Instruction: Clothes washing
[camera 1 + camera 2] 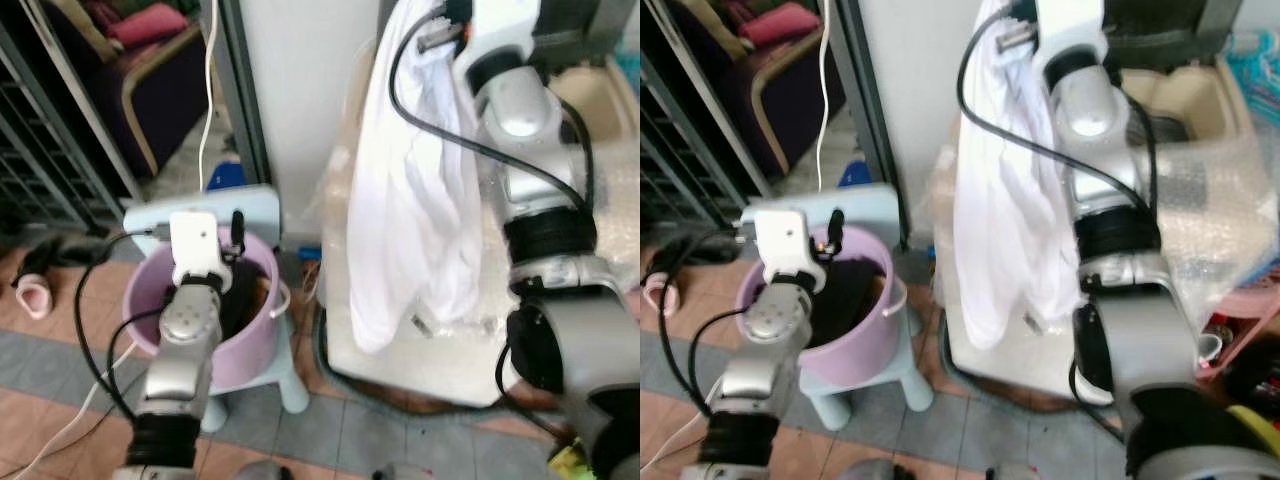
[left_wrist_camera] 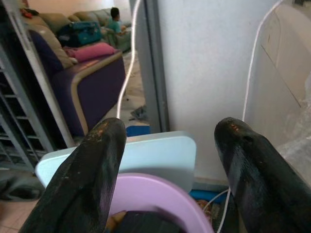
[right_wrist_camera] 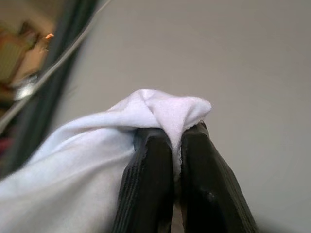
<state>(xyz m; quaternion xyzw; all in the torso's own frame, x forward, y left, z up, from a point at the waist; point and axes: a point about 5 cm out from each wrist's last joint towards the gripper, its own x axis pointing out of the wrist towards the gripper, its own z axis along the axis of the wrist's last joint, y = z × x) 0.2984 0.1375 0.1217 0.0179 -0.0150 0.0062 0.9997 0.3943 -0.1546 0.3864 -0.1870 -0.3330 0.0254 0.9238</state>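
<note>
A white garment (image 1: 410, 200) hangs in long folds over the white washing machine (image 1: 440, 365), whose top is wrapped in clear plastic. My right gripper (image 3: 177, 145) is raised high and shut on the garment's top edge; the cloth bulges out above the fingertips (image 3: 148, 160). At the lower left a purple bucket (image 1: 255, 340) stands on a light blue stool (image 1: 255, 205), with dark clothes (image 1: 245, 295) inside it. My left gripper (image 2: 167, 160) hovers over the bucket's rim, open, with nothing between its fingers (image 2: 92, 174).
A purple sofa with a pink cushion (image 1: 150, 25) stands behind a metal gate (image 1: 40, 150) at the far left. A white cable (image 1: 208, 90) hangs down the door frame. A pink slipper (image 1: 35, 295) lies on the tiled floor. A person (image 2: 115, 19) sits far back.
</note>
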